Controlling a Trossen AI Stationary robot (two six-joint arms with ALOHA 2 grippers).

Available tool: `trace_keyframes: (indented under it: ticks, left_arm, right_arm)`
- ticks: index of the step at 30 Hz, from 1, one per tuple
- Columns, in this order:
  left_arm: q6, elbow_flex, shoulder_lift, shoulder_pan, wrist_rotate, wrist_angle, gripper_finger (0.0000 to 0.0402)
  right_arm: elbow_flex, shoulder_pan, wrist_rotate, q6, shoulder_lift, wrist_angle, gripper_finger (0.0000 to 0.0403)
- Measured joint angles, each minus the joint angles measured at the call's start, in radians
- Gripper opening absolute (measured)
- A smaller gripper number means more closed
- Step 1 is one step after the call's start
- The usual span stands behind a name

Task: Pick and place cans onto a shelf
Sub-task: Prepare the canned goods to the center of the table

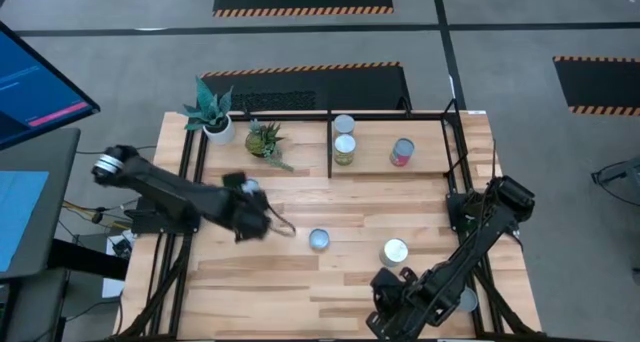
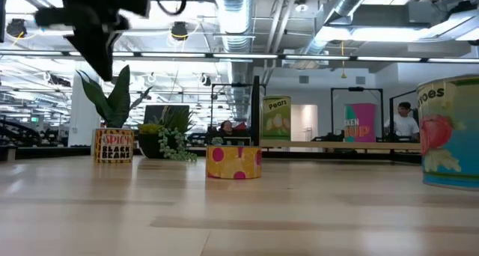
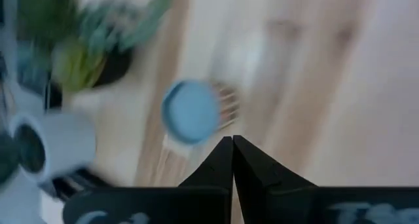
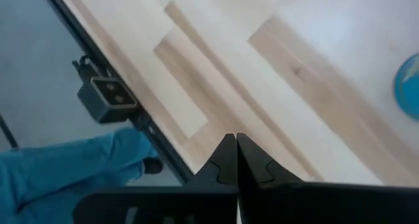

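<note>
My left gripper (image 1: 256, 212) is shut and empty, above the table's left middle; it shows dark at the top left of the low view (image 2: 97, 31). Just beyond it a can with a pale blue top (image 3: 190, 111) stands on the table (image 1: 250, 187); it reads "black beans" (image 2: 114, 145). Two more cans stand on the table's middle: a blue-topped one (image 1: 319, 240) with pink dots (image 2: 233, 162), and a silver-topped one (image 1: 395, 250). Three cans (image 1: 345, 147) (image 1: 343, 124) (image 1: 402, 152) stand in the black-barred shelf (image 1: 440, 132). My right gripper (image 1: 385, 304) is shut and empty near the front edge (image 4: 236, 142).
Two potted plants (image 1: 215, 117) (image 1: 265, 140) stand at the far left beside the shelf bars. A small camera (image 4: 108, 96) is fixed at the table's near edge, with a person's blue trouser leg (image 4: 59, 171) beyond it. The blue-topped can with pink dots stands between the arms.
</note>
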Motion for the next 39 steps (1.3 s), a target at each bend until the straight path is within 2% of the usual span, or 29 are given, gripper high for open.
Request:
trace_keyframes:
  ticks: [5, 9, 13, 15, 22, 24, 27, 29, 32, 36, 39]
  left_arm:
    - [-0.095, -0.229, -0.180, 0.170, -0.006, 0.116, 0.0000]
    - [-0.184, -0.345, -0.239, 0.303, -0.052, 0.163, 0.0000]
    - [-0.250, -0.376, -0.234, 0.413, -0.180, 0.183, 0.0000]
    - [-0.228, -0.383, -0.223, 0.463, -0.199, 0.232, 0.0000]
    - [-0.061, -0.420, -0.102, 0.597, -0.053, 0.437, 0.0000]
    - [-0.049, -0.413, -0.064, 0.601, 0.035, 0.479, 0.0000]
    - [-0.048, -0.374, -0.032, 0.573, 0.263, 0.575, 0.0000]
    - [-0.067, -0.340, -0.028, 0.535, 0.370, 0.648, 0.0000]
    - [-0.073, -0.266, -0.032, 0.461, 0.369, 0.677, 0.0000]
    - [-0.129, -0.172, -0.035, 0.355, 0.297, 0.438, 0.0000]
    - [-0.200, -0.154, -0.035, 0.261, 0.368, 0.336, 0.0000]
  right_arm:
    - [0.000, -0.016, 0.022, 0.000, 0.001, -0.009, 0.0006]
    - [0.000, -0.042, 0.022, 0.000, 0.002, -0.008, 0.0006]
    - [0.000, -0.070, 0.023, -0.031, 0.004, -0.003, 0.0006]
    - [0.000, -0.081, 0.022, -0.034, 0.004, -0.002, 0.0006]
    - [0.000, -0.089, 0.004, -0.058, 0.005, 0.002, 0.0006]
    - [0.000, -0.087, -0.002, -0.058, 0.005, 0.002, 0.0006]
    - [0.000, -0.080, -0.002, -0.058, 0.004, 0.006, 0.0006]
    - [0.000, -0.075, -0.002, -0.056, 0.003, 0.005, 0.0006]
    - [0.000, -0.070, -0.002, -0.053, 0.002, 0.004, 0.0006]
    - [0.000, -0.065, -0.001, -0.052, 0.001, 0.005, 0.0006]
    - [0.000, -0.061, -0.002, -0.052, 0.001, 0.005, 0.0006]
